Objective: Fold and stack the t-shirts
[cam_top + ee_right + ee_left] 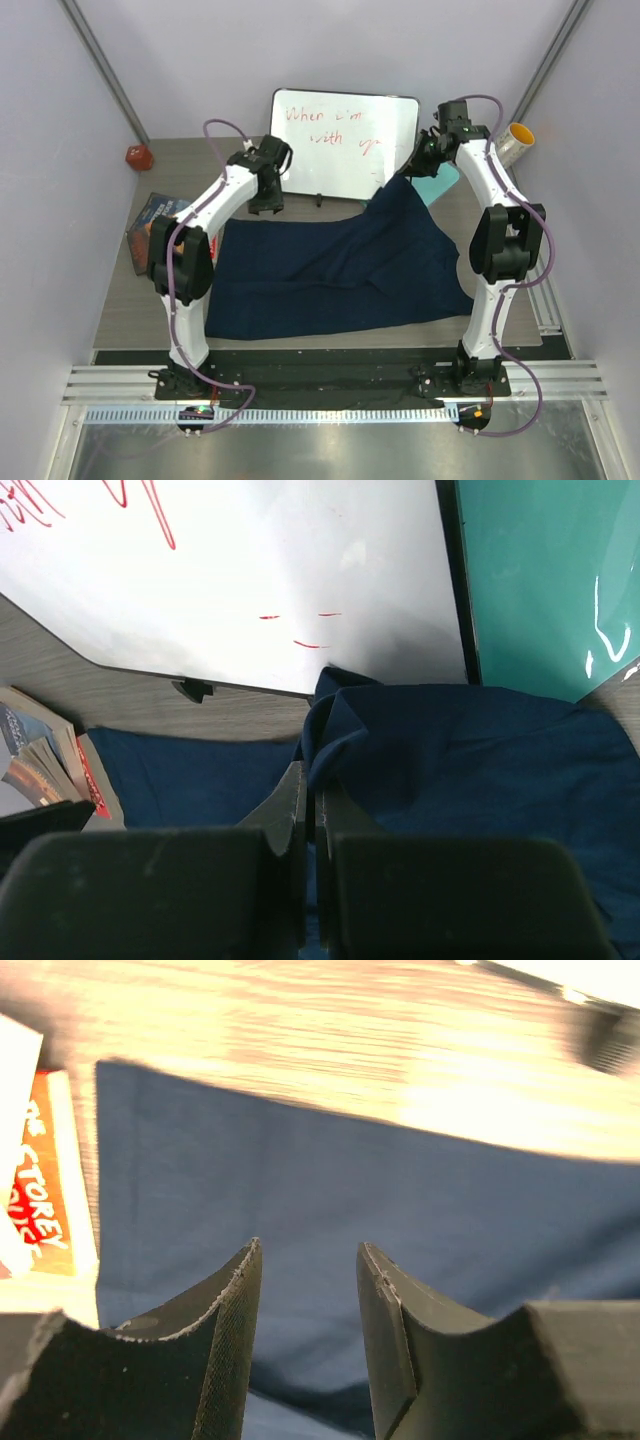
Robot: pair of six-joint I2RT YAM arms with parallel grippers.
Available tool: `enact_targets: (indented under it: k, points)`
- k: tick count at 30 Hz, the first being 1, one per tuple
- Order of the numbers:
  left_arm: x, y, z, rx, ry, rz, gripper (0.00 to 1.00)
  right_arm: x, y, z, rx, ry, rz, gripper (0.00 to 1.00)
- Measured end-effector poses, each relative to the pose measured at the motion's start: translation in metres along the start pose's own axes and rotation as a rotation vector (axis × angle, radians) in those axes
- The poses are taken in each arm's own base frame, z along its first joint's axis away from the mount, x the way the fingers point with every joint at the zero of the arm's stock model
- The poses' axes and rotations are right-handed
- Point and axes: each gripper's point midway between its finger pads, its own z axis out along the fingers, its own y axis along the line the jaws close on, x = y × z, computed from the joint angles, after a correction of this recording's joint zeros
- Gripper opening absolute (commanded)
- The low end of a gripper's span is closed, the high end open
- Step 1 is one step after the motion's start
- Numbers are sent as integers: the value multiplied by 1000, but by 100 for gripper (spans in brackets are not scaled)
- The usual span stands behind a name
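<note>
One navy t-shirt (330, 270) lay spread on the surface (125, 310), long axis left-right, w/ its far right corner raised off the surface. The right hand (308, 780) had that corner: fingers together, clamped on a bunched fold close by the whiteboard (340, 135) & teal board (540, 570). The left hand (308, 1255) hung over the cloth's far left part, fingers apart, nothing btwn them, fabric directly below. The free far-left corner lay a bit to its left, toward the book (150, 225), so the left hand was nearer. Likely next: drop & pinch there.
</note>
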Motion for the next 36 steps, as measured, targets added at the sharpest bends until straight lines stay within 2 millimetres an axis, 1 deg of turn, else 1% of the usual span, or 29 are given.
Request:
enact_targets:
  k: [2,7,10,13,15,18,25,33,36]
  points:
    - [2,17,17,-36,37,-35,44,0,1,-3,-3,-3,-1,1]
    - [22,60,64,-108,164,-108,45,5,1,-9,-5,-3,-1,1]
    - [29,88,89,-143,225,-167,45,10,-2,-9,2,9,3,1]
    - [34,111,103,-169,265,-215,46,15,-5,-8,8,19,7,1]
    - [31,121,104,-178,262,-226,46,18,-7,-7,13,27,10,1]
    - [28,123,105,-181,259,-222,45,21,-9,-6,18,36,14,1]
    - [18,116,107,-159,240,-203,45,22,-10,-5,19,39,14,1]
    - [18,113,113,-150,249,-202,44,20,-8,-7,18,36,12,1]
    - [18,112,114,-145,253,-203,29,17,-6,-9,13,28,9,1]
